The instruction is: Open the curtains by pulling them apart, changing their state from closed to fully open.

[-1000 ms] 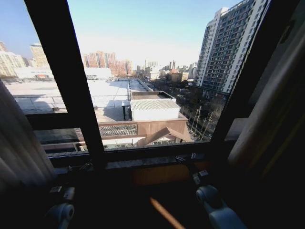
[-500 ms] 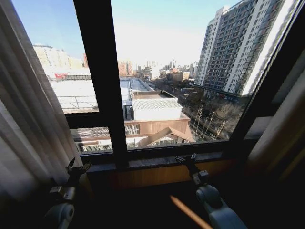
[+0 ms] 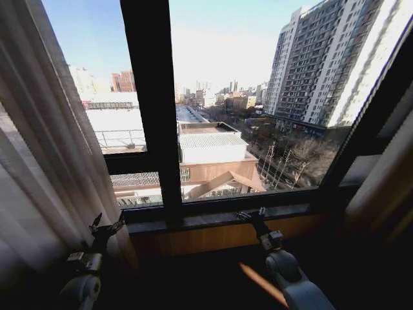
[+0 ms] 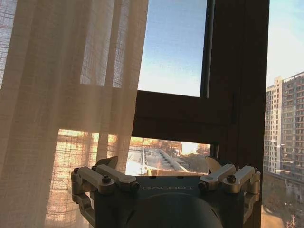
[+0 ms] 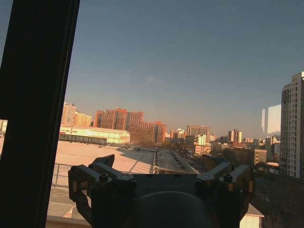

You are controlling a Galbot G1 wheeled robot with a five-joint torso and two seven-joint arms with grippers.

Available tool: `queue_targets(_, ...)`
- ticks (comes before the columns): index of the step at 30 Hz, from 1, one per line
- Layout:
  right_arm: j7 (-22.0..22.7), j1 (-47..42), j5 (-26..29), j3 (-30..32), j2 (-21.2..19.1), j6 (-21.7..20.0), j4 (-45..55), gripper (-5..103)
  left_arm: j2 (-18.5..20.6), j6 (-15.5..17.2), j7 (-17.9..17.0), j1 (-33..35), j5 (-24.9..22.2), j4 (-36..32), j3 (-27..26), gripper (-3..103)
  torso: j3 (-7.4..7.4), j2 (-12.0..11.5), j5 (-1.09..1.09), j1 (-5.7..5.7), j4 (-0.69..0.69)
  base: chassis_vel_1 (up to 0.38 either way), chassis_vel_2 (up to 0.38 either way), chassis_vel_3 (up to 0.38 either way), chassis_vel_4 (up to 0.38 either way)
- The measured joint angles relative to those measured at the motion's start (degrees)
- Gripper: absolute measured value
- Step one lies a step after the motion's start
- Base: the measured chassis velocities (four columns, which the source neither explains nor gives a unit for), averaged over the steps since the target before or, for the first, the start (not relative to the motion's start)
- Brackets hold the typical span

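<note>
Daylit city fills the window (image 3: pixel 251 97) ahead of us: tall apartment block (image 3: pixel 316 64) on the right, low rooftops (image 3: pixel 210 142) in the middle, clear sky above. Dark window frame, w/ a thick vertical post (image 3: pixel 151 103) left of centre & a wooden sill (image 3: pixel 219 219) running along the bottom.

Curtains (image 3: pixel 45 148): sheer cream pleated fabric, gathered at the far left of the window, hanging from above the head view down past the sill's left end. Glass from the post rightward is uncovered. On the far right edge we see a paler panel of fabric (image 3: pixel 381 187) leaning along the frame; can't tell what sort.

Our left gripper (image 3: pixel 105 227) is low at the left end of the sill, just beside the curtain's inner edge, jaws spread apart w/ nothing between them. From the left wrist view the same gripper (image 4: pixel 161 167) points at the frame, fingers (image 4: pixel 107 175) splayed wide, sheer curtain hanging close in front & to one side; touching or not, can't tell.

Our right gripper (image 3: pixel 251 214) sits at the sill's middle, well apart from the curtains, jaws also spread & holding nothing. Right wrist view: gripper (image 5: pixel 159 166) faces bare glass, dark post (image 5: pixel 38 109) beside it.
</note>
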Motion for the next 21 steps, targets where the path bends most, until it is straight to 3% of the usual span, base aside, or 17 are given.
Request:
queue_targets(11,-0.01,0.0,0.0,-0.03,0.04,0.0,0.0,100,0.03,0.0,-0.02,0.0,0.0,0.01,-0.06,100,-0.01,0.01,-0.03,0.0,0.07,0.21,0.139,-0.234,-0.141)
queue_targets(21,-0.01,0.0,0.0,-0.02,0.02,0.0,0.0,100,0.02,0.0,-0.02,0.0,0.0,0.0,-0.03,100,0.01,0.0,0.03,0.0,0.01,0.025,0.034,-0.021,-0.039)
